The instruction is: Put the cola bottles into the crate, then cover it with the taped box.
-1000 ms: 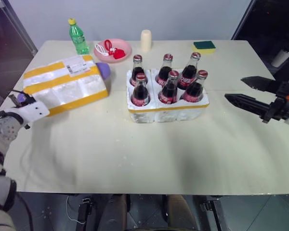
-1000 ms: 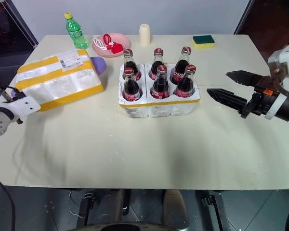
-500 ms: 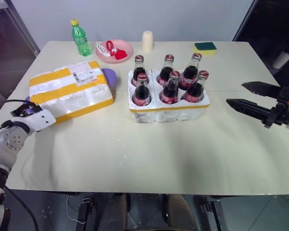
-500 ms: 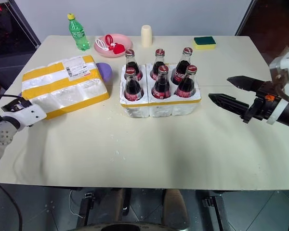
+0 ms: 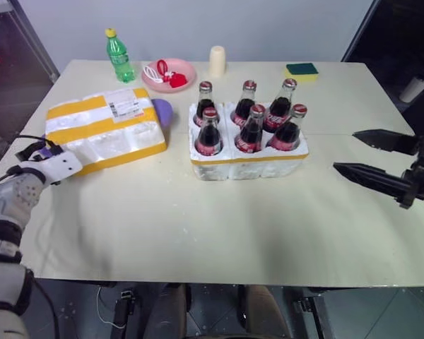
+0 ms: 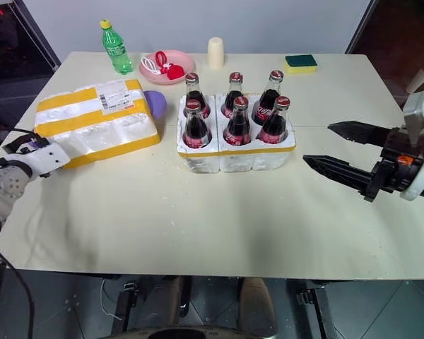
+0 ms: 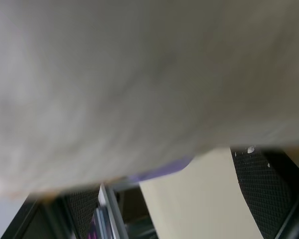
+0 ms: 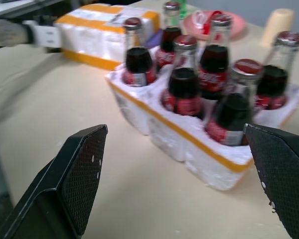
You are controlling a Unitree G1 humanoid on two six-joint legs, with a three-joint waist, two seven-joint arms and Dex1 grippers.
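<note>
Six cola bottles (image 5: 250,131) stand upright in the wells of the white foam crate (image 5: 247,168) at the table's middle. To its left lies the taped box (image 5: 102,127), white foam with broad yellow bands and a printed label. My left gripper (image 5: 60,164) is at the box's near-left end. In the left wrist view its black fingers (image 7: 259,181) stand wide apart under the box's close white surface, and I cannot tell whether they touch it. My right gripper (image 6: 316,143) hovers open and empty to the right of the crate, pointing at it.
At the back stand a green bottle with a yellow cap (image 5: 117,55), a pink plate (image 5: 168,74) of small red and white items, a cream cylinder (image 5: 215,61) and a green-yellow sponge (image 5: 301,69). A purple object (image 5: 162,111) lies between box and crate.
The right gripper, still open, has drawn back toward the table's near edge. The left hand has opened at the box's end. The view itself has shifted a little.
</note>
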